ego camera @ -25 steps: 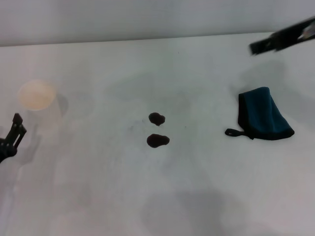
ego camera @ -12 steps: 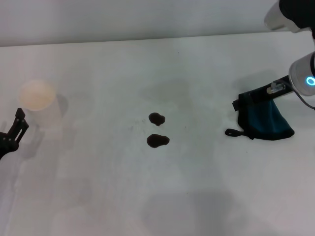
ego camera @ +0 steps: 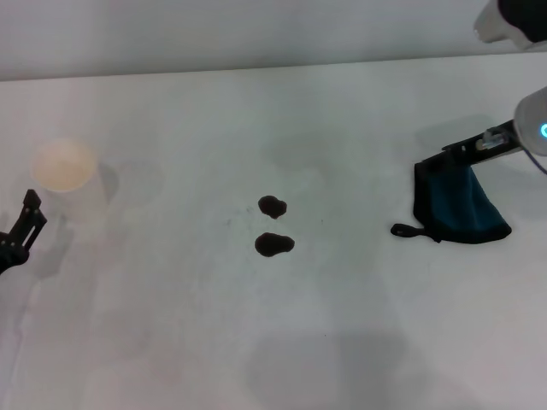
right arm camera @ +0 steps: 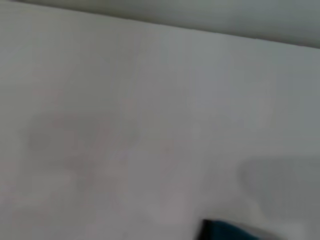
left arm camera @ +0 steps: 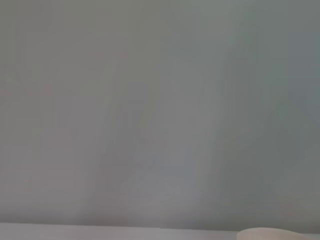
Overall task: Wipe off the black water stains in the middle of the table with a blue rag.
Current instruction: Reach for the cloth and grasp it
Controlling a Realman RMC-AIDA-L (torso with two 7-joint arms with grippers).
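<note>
The blue rag [ego camera: 457,205] lies folded on the right side of the white counter [ego camera: 273,342], its small black loop tab [ego camera: 403,230] pointing toward the middle, and the two black water stains [ego camera: 273,226] sit well apart from it at the counter's centre, one just beyond the other. The right end effector [ego camera: 457,147] hangs over the far edge of the rag, its dark fingers reaching in from the right — whether they are spread or closed cannot be made out from here, and whether they touch the cloth is not clear either. In the right wrist view only a dark teal corner of the rag [right arm camera: 225,231] shows against bare counter. The step in hand looks like the pickup, so the wiping itself is not yet begun. To do it well, the fingers should come down over the thick folded body of the cloth rather than the thin black edging or the loop, taking enough layers that the rag does not unfold and trail when lifted. It seems wise to grasp near the far side so that a broad flap hangs free to press on the stains. The liquid blobs will smear if dragged lightly — a flat, firm pass covering both at once would serve better. The left end effector [ego camera: 21,235] rests at the left edge near a white paper cup [ego camera: 64,165], its state not discernible, and should stay clear.
</note>
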